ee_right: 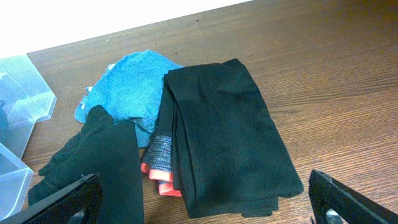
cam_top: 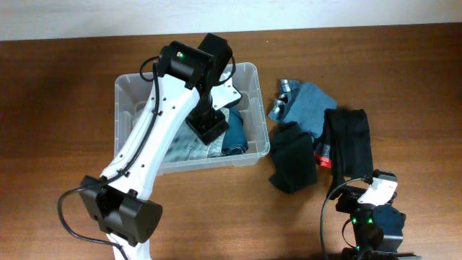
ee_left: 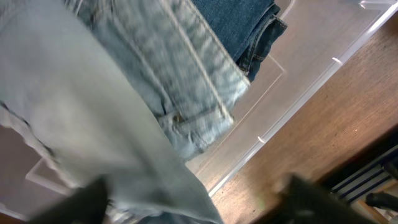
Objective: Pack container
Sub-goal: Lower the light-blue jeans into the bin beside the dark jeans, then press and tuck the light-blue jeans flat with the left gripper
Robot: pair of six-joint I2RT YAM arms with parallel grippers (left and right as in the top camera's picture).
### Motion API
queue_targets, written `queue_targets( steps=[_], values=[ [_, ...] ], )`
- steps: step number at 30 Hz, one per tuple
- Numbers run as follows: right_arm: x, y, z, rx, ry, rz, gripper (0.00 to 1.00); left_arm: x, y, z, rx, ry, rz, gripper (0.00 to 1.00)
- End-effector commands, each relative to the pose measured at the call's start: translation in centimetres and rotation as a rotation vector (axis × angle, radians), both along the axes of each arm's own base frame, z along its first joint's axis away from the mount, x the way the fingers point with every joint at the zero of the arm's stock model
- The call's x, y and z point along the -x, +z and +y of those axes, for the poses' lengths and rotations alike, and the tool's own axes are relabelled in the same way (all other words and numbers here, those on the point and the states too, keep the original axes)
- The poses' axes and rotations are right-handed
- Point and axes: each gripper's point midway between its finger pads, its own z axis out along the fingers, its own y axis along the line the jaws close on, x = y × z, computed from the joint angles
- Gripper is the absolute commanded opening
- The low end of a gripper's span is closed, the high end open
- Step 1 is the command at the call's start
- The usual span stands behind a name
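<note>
The clear plastic container (cam_top: 130, 90) stands left of centre on the table. It holds light blue jeans (cam_top: 189, 148) and darker blue jeans (cam_top: 237, 133). My left gripper (cam_top: 209, 124) is held above it. In the left wrist view the fingers (ee_left: 202, 202) are wide apart over blurred light denim (ee_left: 124, 93), with dark denim (ee_left: 239, 25) beyond and the container's wall (ee_left: 311, 74) to the right. My right gripper (cam_top: 375, 193) is open and empty at the front right. Its fingers (ee_right: 205, 208) stand near the edge of a folded black garment (ee_right: 217, 130).
A pile of clothes lies right of the container: a blue denim piece (cam_top: 307, 101), two black garments (cam_top: 350, 141) (cam_top: 292, 159), and a red and grey item (cam_top: 324, 153) between them. The container's corner (ee_right: 25, 93) shows at the left in the right wrist view.
</note>
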Motion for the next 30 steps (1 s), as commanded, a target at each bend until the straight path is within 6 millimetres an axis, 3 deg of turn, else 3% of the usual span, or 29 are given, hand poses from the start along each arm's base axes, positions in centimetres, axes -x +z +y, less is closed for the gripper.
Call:
queue_targets(
  steps=[1, 5, 7, 8, 9, 10, 11, 16, 20, 22, 26, 30],
  values=[
    [0.0, -0.2, 0.0, -0.009, -0.004, -0.001, 0.98, 0.0, 3.0, -0.3, 0.056, -0.009, -0.083, 0.99],
    [0.0, -0.2, 0.0, -0.009, -0.004, -0.001, 0.98, -0.1, 6.7, -0.1, 0.1, -0.007, -0.2, 0.99],
    [0.0, -0.2, 0.0, -0.009, -0.004, -0.001, 0.98, -0.2, 7.5, 0.2, 0.106, -0.003, -0.231, 0.99],
    [0.0, -0.2, 0.0, -0.009, -0.004, -0.001, 0.98, -0.2, 7.5, 0.4, 0.104, 0.005, -0.23, 0.91],
    [0.0, -0.2, 0.0, -0.009, -0.004, -0.001, 0.98, -0.4, 7.3, 0.9, 0.099, 0.027, -0.221, 0.64],
    [0.0, -0.2, 0.0, -0.009, -0.004, -0.001, 0.98, -0.8, 6.9, 1.6, 0.092, 0.069, -0.213, 0.27],
    [0.0, -0.2, 0.0, -0.009, -0.004, -0.001, 0.98, -1.4, 6.1, 2.7, 0.079, 0.15, -0.198, 0.01],
    [0.0, -0.2, 0.0, -0.009, -0.004, -0.001, 0.98, -1.7, 2.3, 5.0, 0.055, 0.262, -0.075, 0.0],
    [0.0, -0.2, 0.0, -0.009, -0.004, -0.001, 0.98, -2.3, -3.0, 5.1, 0.1, 0.303, 0.01, 0.0],
    [0.0, -0.2, 0.0, -0.009, -0.004, -0.001, 0.98, -2.4, -7.5, 5.0, 0.11, 0.308, 0.035, 0.01],
    [0.0, -0.2, 0.0, -0.009, -0.004, -0.001, 0.99, 0.2, -13.1, 4.5, 0.13, 0.309, 0.137, 0.0],
    [0.0, -0.2, 0.0, -0.009, -0.004, -0.001, 0.98, 2.2, -17.5, 6.1, 0.062, 0.316, 0.159, 0.01]
  ],
)
